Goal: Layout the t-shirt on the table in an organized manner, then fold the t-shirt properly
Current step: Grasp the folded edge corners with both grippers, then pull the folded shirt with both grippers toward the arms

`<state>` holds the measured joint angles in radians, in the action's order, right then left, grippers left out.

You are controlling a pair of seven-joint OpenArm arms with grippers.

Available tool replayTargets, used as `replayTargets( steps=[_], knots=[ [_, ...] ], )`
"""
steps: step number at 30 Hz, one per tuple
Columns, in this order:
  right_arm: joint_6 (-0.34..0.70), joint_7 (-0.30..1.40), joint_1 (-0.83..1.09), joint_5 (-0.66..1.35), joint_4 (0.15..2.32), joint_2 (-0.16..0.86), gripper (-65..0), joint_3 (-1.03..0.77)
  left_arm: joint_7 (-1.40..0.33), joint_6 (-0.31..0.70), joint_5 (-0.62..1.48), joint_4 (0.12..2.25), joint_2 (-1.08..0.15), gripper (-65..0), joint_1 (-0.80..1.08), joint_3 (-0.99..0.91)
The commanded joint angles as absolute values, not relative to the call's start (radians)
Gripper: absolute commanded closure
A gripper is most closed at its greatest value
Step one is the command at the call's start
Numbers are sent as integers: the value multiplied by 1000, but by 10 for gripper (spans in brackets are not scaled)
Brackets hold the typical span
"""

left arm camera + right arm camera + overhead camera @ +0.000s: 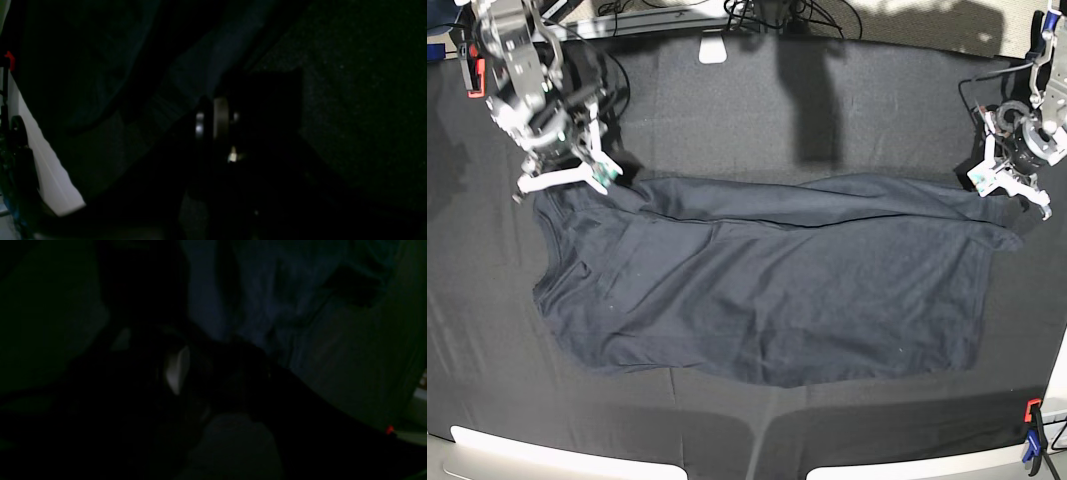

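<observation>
The dark navy t-shirt (767,290) lies spread wide on the black-clothed table (827,110), with its far edge folded over in a long ridge. My right gripper (577,178) is at the shirt's far left corner. My left gripper (1015,195) is at its far right corner. Both wrist views are very dark. In the left wrist view, shirt fabric (206,56) runs in folds down into my left gripper (217,110). In the right wrist view, fabric (267,290) gathers at my right gripper (213,350). The left looks shut on the cloth; the right is part open.
A white object (714,50) and cables (777,15) sit at the table's far edge. An orange and blue clamp (1031,425) is at the front right corner and a red clamp (472,75) at the far left. The pale front edge (567,455) shows below.
</observation>
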<state>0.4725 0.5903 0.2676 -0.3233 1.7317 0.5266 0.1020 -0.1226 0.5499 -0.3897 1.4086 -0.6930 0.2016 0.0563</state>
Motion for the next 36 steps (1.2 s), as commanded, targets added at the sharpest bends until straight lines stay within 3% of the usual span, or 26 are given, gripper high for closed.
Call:
replayTargets(
  steps=[1, 7, 11, 12, 16, 21, 28, 36],
  knots=[
    [441, 579, 249, -345, 1735, 543, -245, 93, -140, 546, -400, 1413, -712, 0, 196, 49],
    [440, 563, 230, -339, 1679, 543, -235, 93, -140, 546, -400, 1413, -712, 0, 196, 49],
    [389, 564, 230, -338, 1675, 543, -10, 93, -141, 546, -399, 1413, -712, 0, 197, 49],
    [353, 564, 230, -338, 1675, 543, 0, 93, -141, 546, -395, 1413, -713, 0, 200, 49],
    [321, 592, 260, -337, 1715, 560, 0, 92, -160, 546, -341, 1423, -730, 0, 229, 47],
    [321, 606, 414, -336, 1834, 655, 0, 73, -160, 546, -321, 1520, -841, 0, 364, 46],
    [324, 610, 661, -223, 1965, 712, 0, -96, -216, 546, -321, 1649, -965, 0, 558, 46],
    [430, 609, 863, -115, 2035, 712, 0, -252, -224, 551, -322, 1724, -1040, 0, 707, 46]
  ],
)
